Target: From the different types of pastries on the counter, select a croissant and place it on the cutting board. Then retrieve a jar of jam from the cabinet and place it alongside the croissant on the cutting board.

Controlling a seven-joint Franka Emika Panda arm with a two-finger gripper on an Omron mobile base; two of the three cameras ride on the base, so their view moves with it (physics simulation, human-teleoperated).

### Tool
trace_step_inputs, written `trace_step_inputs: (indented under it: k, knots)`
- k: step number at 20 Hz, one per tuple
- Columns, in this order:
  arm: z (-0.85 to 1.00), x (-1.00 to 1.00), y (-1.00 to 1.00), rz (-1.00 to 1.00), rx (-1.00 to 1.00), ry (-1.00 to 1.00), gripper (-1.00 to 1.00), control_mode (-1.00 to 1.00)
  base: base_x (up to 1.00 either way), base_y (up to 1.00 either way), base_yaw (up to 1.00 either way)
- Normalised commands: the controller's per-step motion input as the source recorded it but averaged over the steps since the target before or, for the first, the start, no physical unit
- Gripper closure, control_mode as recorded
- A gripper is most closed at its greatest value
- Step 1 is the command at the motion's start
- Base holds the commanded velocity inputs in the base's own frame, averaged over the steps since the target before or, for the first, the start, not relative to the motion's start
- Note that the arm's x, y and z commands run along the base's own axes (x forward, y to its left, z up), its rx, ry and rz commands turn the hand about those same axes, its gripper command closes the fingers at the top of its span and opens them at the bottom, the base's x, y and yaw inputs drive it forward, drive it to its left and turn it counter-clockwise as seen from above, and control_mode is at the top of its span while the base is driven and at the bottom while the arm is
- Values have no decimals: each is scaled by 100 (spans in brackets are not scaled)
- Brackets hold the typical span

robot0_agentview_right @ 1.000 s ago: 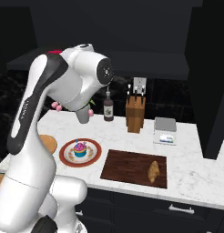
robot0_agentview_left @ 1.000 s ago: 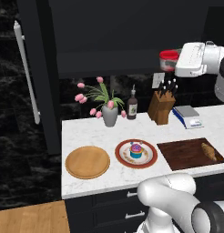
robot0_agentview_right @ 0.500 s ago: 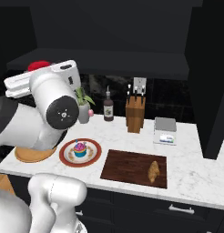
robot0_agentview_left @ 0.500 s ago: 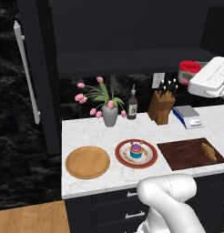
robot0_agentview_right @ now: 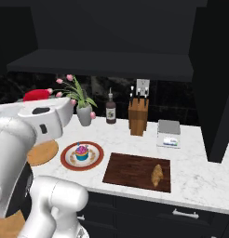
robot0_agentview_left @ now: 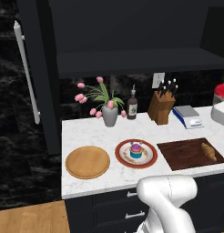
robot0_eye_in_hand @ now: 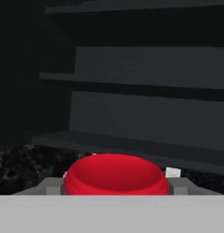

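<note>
Carrying the small squat red jar of jam (robot0_eye_in_hand: 116,174) clamped between its tips, the gripper (robot0_eye_in_hand: 114,184) is held high, well apart from the dark reddish-brown wooden cutting board (robot0_agentview_right: 130,169). If the jar is set down carelessly, the golden-brown crescent croissant (robot0_agentview_right: 157,175) could be struck — or the jar tipped off the board's edge.

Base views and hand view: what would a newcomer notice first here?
The bright red jar of jam stands out first, held between the fingers of the gripper, off the dark cabinet shelf. Next comes the croissant, lying on the right end of the cutting board, beside the red-rimmed plate with the cupcake.
</note>
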Motion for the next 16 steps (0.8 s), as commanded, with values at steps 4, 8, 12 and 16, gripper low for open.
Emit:
trace_step_inputs:
  k: [4,8,12,16]
  knots:
    - [-67,-100,-23,-52,0,1,100,-100,0,0,0]
    - [-50,-50,5,-72,0,15,100,-100,0,0,0]
    - [-7,15,24,-87,0,25,100,-100,0,0,0]
    - [0,94,6,-56,1,21,100,-100,0,0,0]
